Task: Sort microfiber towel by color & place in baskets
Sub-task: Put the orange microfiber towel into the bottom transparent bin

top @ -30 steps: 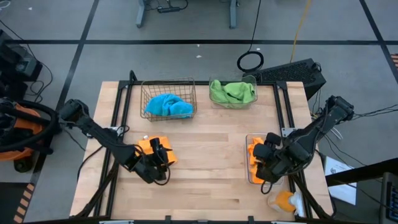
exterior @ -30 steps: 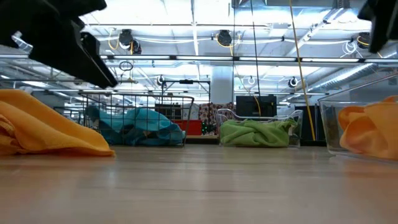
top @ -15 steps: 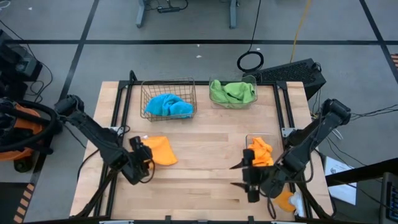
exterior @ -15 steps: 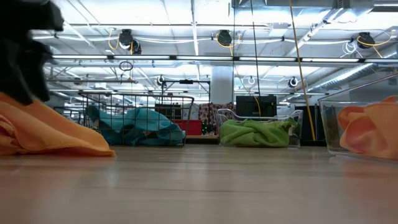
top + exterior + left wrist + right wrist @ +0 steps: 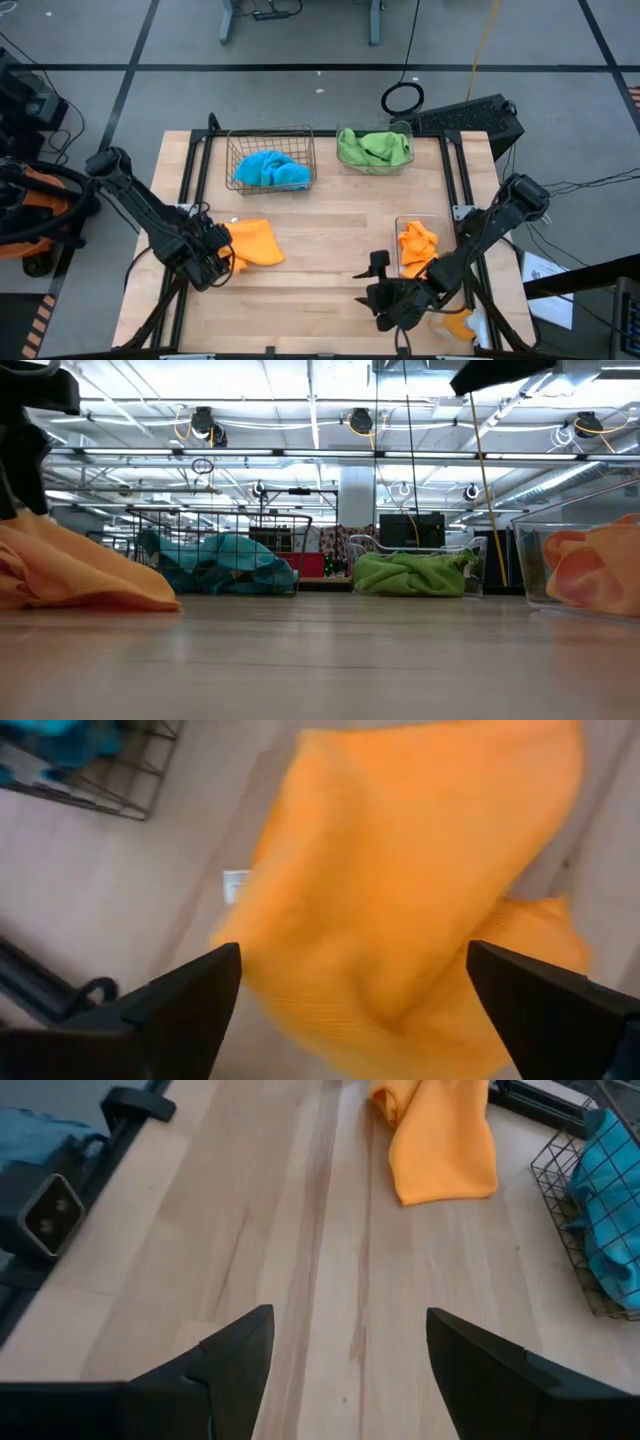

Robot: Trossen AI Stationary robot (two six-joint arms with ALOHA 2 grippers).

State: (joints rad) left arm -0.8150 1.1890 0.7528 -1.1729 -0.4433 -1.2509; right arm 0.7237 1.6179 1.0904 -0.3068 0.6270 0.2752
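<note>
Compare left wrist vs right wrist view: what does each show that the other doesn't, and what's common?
Left wrist only: the left pincer, open, close over the loose orange towel, and a small white tag on the wood beside it.

Right wrist only: the right pincer, open and empty over bare table, and the dark frame parts at the table edge.

Both: that orange towel on the table, seen from afar in the right wrist view, and a corner of the wire basket with the blue towel inside.
</note>
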